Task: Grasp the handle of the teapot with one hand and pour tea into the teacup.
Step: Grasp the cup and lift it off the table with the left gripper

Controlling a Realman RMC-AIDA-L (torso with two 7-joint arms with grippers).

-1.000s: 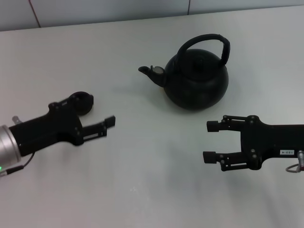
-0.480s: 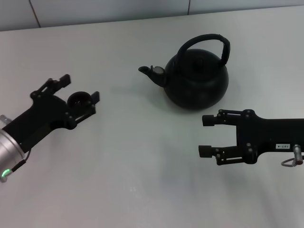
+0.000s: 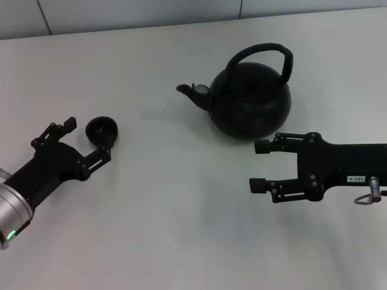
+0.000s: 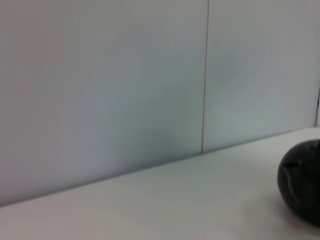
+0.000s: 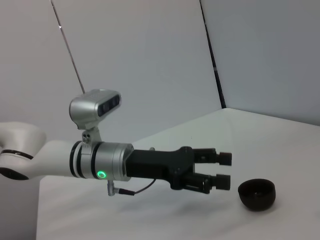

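1. The left gripper [image 3: 86,141], at the far left and well to the left of the teapot [image 3: 249,101], has swung round over the last second. It earlier lay across the teacup [image 3: 101,130] and hid most of it, then straddled it, and has now drawn back. Its fingers are spread, with the far one left of the cup and the near one ending just below the cup. The right wrist view shows the same gripper [image 5: 224,170] with a gap between its tips, close to the cup [image 5: 256,194] but not round it.

2. The teacup sits upright on the table [image 3: 181,229], well left of the teapot and roughly in line with its spout [image 3: 188,90]. It does not look shifted. I read this as the left arm lining up its open gripper to take hold of the cup.

3. The teapot stands untouched near the middle, spout pointing left toward the cup, its handle [image 3: 266,51] arched over the lid and free.

4. The right gripper [image 3: 261,165], just below the teapot's right side, has crept leftward and a little closer to the pot. Its jaws are wide open and hold nothing.

5. By my judgement the grasp has not begun: that gripper lies low beside the pot's belly, with the handle well above it. No tea is visible anywhere.
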